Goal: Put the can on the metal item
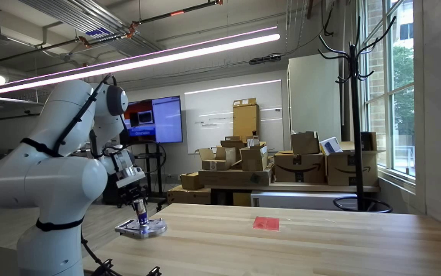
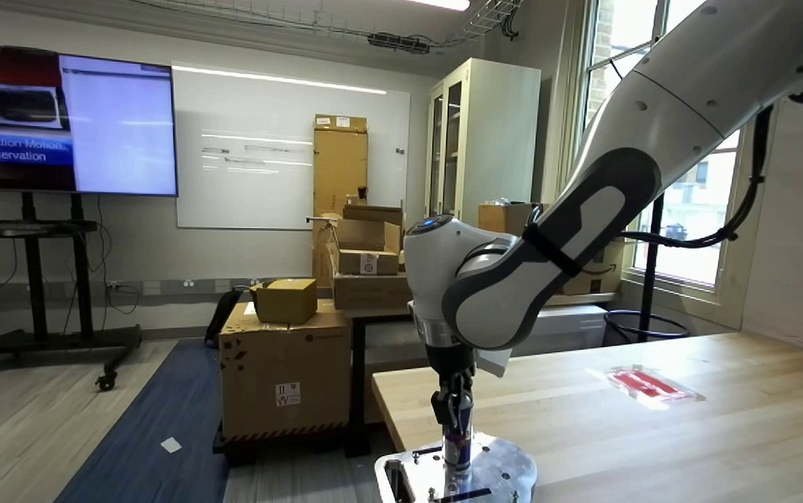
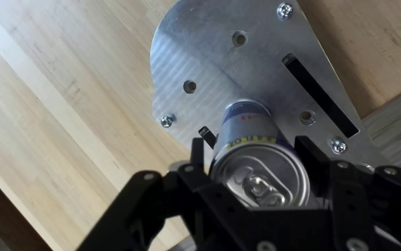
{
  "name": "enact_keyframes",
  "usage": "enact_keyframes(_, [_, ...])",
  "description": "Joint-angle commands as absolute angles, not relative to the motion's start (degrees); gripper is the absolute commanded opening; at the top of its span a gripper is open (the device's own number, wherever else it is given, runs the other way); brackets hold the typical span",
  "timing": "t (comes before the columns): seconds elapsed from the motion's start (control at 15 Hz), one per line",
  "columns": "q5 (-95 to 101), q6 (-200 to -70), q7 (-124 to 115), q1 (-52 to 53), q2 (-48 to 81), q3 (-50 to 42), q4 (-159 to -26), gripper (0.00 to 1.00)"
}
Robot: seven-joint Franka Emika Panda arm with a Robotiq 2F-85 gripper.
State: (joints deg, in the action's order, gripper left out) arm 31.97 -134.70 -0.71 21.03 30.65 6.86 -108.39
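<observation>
Jaws: spread just a bit wider than the can [image 3: 258, 157], with one black finger [image 3: 197, 155] on each side of its top end. On one side, in the wrist view, a thin gap between finger and can. On the other side, too close to tell if touching. As for the can: standing on end on the metal plate [image 3: 256, 69], bottom resting on the shiny top. Under the plate, the worktop [image 3: 92, 104], with part of the plate poking out past its edge.

Only in the wrist view: the pull tab [image 3: 263, 191] on top of the can and the yellow letters [image 3: 252, 140] near its rim. Clearer there: round holes [image 3: 189, 86] and silver screws [image 3: 285, 11] in the plate. In both exterior views: the big white arm [image 2: 653, 126], bent, with its end down by the can, and a flat red thing [image 1: 266, 223] on the worktop, well apart from the plate. In an exterior view, a tall coat stand [image 1: 354, 115] with black hooks at the top, near the window [image 1: 402, 69]. In an exterior view, big clear words [image 2: 12, 148] on the screen [image 2: 119, 105]. Behind, in both, brown boxes [image 1: 299, 166].
</observation>
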Motion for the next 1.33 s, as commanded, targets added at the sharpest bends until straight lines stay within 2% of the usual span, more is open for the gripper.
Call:
enact_keyframes(0.0, [29.98,-130.88,1.95,20.82,31.81,7.42,-106.28,0.99])
enact_keyframes(0.53, [30.26,-127.86,1.31,20.94,29.66,7.07,-106.74,1.0])
enact_keyframes(1.27, [36.74,-122.64,-5.22,18.72,17.23,2.14,-111.47,1.0])
